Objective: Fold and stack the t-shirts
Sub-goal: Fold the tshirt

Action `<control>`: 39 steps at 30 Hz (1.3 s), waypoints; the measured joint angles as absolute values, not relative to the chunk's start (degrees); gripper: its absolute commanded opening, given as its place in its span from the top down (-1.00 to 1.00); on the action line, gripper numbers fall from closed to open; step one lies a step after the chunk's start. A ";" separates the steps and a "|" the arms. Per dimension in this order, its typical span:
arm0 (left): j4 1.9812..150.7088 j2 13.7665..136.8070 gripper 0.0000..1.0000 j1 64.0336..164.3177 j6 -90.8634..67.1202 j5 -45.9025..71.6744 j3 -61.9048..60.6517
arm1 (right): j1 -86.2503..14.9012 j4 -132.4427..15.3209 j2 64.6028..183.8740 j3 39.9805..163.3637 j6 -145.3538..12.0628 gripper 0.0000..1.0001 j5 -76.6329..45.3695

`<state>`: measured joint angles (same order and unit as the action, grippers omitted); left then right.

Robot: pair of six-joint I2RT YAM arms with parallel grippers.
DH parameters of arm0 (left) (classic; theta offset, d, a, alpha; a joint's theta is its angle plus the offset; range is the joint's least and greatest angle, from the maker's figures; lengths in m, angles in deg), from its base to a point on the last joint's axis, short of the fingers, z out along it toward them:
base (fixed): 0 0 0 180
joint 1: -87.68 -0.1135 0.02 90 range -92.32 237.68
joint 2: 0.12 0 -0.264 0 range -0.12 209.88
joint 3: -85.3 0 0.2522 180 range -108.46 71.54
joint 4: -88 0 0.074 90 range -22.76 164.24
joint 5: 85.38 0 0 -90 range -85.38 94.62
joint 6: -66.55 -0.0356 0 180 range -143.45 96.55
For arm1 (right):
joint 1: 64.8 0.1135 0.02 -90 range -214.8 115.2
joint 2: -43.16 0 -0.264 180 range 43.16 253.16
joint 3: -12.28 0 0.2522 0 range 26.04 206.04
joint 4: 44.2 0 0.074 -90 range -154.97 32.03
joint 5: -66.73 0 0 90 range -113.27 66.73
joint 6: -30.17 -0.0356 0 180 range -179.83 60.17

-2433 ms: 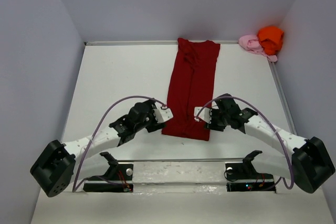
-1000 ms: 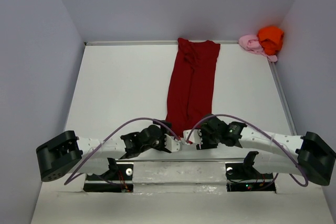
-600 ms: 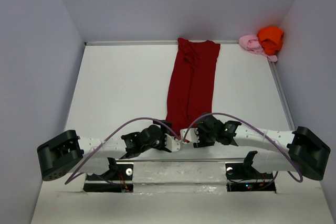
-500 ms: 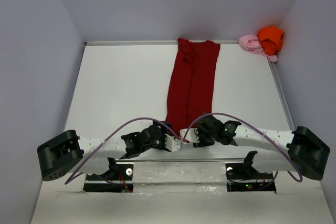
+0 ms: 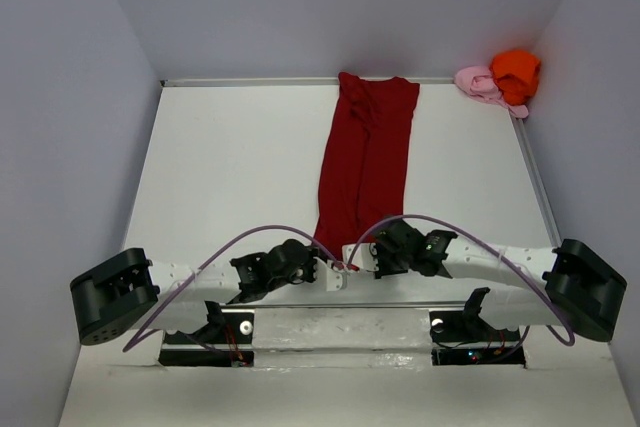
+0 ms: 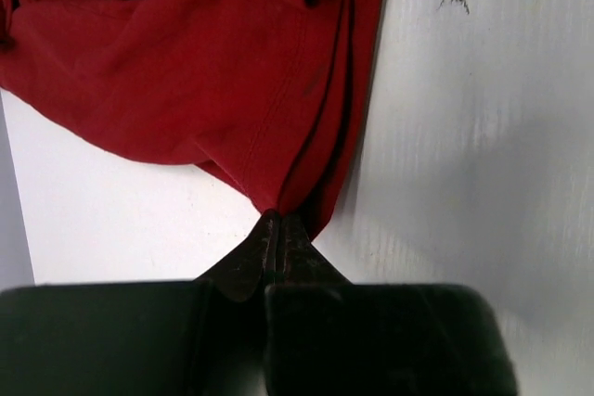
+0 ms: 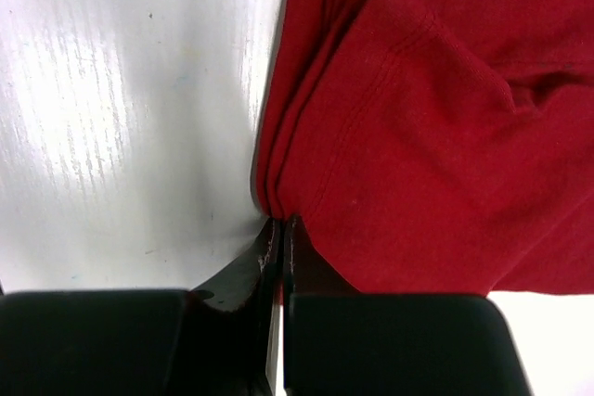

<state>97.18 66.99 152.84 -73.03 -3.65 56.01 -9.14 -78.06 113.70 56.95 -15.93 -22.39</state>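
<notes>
top external view has the dark red t-shirt [image 5: 365,157] lying as a long narrow strip down the middle of the worktop [image 5: 230,167], from 12 o'clock to 6 o'clock. a second ago both claws stood apart at its near end. now the left claw [image 6: 275,222] is pinched together on the hem, and the right claw [image 7: 281,223] is clamped on the hem close beside it, with cloth layers caught between the tips in each wrist view. the grasp looks made, so the near end seems ready to be carried toward 12 o'clock for a fold. the orange t-shirt [image 5: 515,67] and pink t-shirt [image 5: 478,83] sit bunched in the 1 o'clock corner, unfolded.
</notes>
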 measured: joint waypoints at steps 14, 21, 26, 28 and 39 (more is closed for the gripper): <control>96.87 61.59 1.00 152.67 -72.40 -4.46 56.01 | -9.14 -78.28 107.54 56.04 -16.30 1.00 -26.28; 96.57 57.81 1.00 149.35 -72.44 -4.83 54.79 | -9.14 -76.25 105.48 56.21 -15.95 1.00 -31.06; 96.81 58.01 1.00 144.38 -72.53 -2.99 52.54 | -9.56 -71.16 107.17 56.23 -14.58 1.00 -34.19; 97.42 58.60 1.00 141.98 -72.79 -1.77 51.49 | -10.37 -69.04 108.26 56.39 -13.85 1.00 -34.58; 103.15 68.72 1.00 131.16 -74.41 5.95 44.65 | -24.03 -55.31 117.50 62.29 -10.45 1.00 -34.71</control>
